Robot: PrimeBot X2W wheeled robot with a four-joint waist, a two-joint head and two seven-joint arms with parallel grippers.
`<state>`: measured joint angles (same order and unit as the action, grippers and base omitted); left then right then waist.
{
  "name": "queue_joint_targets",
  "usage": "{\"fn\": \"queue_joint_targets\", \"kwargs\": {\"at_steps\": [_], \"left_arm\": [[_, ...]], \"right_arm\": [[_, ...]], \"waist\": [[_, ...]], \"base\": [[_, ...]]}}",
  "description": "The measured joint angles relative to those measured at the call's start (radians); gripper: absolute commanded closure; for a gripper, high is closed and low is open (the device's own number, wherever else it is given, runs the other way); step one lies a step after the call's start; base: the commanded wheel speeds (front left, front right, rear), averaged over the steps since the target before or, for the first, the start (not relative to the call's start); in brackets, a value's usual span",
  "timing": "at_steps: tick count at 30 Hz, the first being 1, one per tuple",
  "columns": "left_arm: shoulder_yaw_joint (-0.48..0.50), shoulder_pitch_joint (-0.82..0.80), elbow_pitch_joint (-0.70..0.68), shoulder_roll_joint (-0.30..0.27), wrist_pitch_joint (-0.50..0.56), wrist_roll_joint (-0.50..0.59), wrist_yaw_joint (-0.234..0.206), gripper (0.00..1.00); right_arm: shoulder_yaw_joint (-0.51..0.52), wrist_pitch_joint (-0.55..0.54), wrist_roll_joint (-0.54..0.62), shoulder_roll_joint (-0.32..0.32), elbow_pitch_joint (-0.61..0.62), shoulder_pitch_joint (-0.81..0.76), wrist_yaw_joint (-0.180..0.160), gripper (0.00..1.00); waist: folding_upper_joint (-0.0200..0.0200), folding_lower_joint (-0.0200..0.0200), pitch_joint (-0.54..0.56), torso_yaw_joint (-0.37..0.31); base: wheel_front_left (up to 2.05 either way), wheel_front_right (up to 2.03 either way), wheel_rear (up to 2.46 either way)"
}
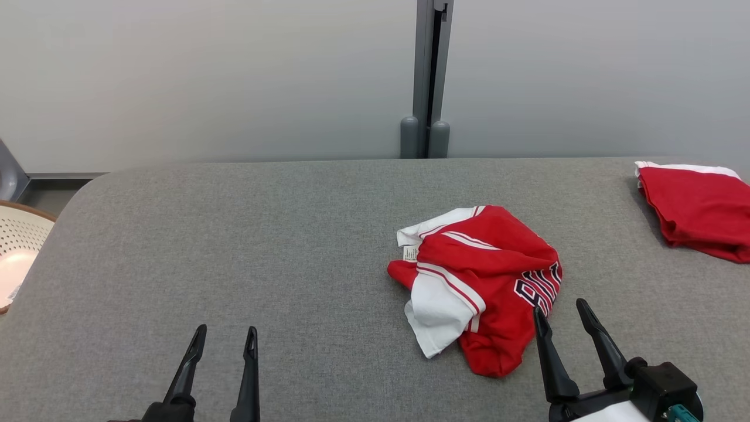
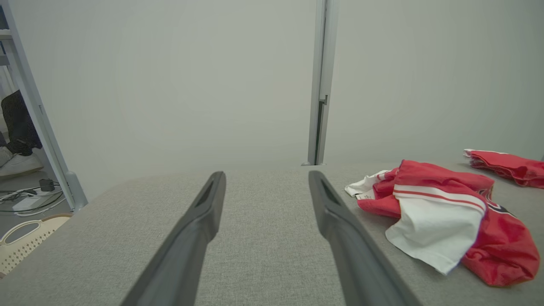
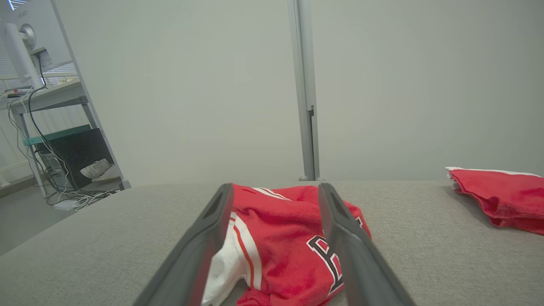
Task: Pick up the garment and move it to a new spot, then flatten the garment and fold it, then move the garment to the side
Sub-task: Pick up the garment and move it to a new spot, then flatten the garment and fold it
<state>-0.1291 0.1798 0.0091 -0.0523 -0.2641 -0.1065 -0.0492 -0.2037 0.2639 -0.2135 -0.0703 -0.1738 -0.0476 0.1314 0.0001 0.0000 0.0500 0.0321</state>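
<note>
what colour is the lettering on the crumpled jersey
Dark navy or black with a white outline, on the red and white crumpled jersey; the right wrist view shows it best.

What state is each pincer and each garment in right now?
Crumpled garment: bunched, unfolded, ungrasped, on the table.
Folded garment: folded, at the table's right edge.
Left pincer: open, empty.
Right pincer: open, empty, at the crumpled garment's near edge.

Grey fabric tabletop (image 1: pixel 234 234), folded red cloth (image 1: pixel 697 208) at far right, cream perforated basket (image 1: pixel 17 252) off left edge, grey post (image 1: pixel 430 76) behind
</note>
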Motion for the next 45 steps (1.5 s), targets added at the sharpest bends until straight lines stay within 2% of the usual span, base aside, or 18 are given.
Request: {"fn": "queue_joint_targets", "kwargs": {"at_steps": [6,18,26,30,33,37,39,45], "left_arm": [[0.02,0.0,0.011,0.002,0.0,-0.002,0.007,0.0],[-0.001,-0.002,0.033,0.003,0.0,-0.008,0.009,0.0],[-0.057,-0.123,0.107,0.0,0.0,0.053,0.124,0.0],[-0.114,-0.225,0.206,0.0,0.0,-0.068,0.166,0.0],[-0.22,-0.33,0.293,0.002,0.0,-0.187,0.176,0.0],[-0.407,-0.501,0.396,0.003,0.0,-0.327,0.178,0.0],[-0.454,-0.578,0.444,-0.002,0.0,-0.368,0.179,0.0],[-0.518,-0.719,0.584,-0.036,0.0,-0.439,0.179,0.0]], "right_arm": [[0.007,0.0,0.009,0.01,-0.002,0.0,0.0,0.0],[0.005,0.0,-0.012,0.015,-0.027,-0.005,0.0,0.0],[0.011,0.0,-0.013,0.007,-0.014,0.011,0.0,0.0],[0.016,0.0,-0.013,-0.003,-0.006,0.027,0.0,0.0],[0.016,0.0,-0.013,-0.006,0.009,0.056,0.0,0.0],[0.017,0.0,-0.012,-0.012,0.027,0.096,0.0,0.0],[0.015,0.0,-0.012,-0.014,0.03,0.108,0.0,0.0],[0.014,0.0,-0.012,-0.015,0.041,0.142,0.0,0.0]], "waist": [[0.0,0.0,0.005,-0.004],[0.0,0.0,0.0,-0.014],[0.0,-0.0001,-0.034,-0.03],[0.0,0.0,-0.066,-0.048],[0.0,0.0,-0.105,-0.063],[0.0,0.0,-0.168,-0.087],[0.0,0.0,-0.199,-0.1],[0.0,0.0,-0.271,-0.148]], "base": [[0.0,0.0,0.0],[0.0,0.0,0.0],[0.0,0.0,0.0],[0.0,0.0,0.0],[0.0,0.0,0.0],[0.0,0.0,0.0],[0.0,0.0,0.0],[0.0,0.0,0.0]]}}
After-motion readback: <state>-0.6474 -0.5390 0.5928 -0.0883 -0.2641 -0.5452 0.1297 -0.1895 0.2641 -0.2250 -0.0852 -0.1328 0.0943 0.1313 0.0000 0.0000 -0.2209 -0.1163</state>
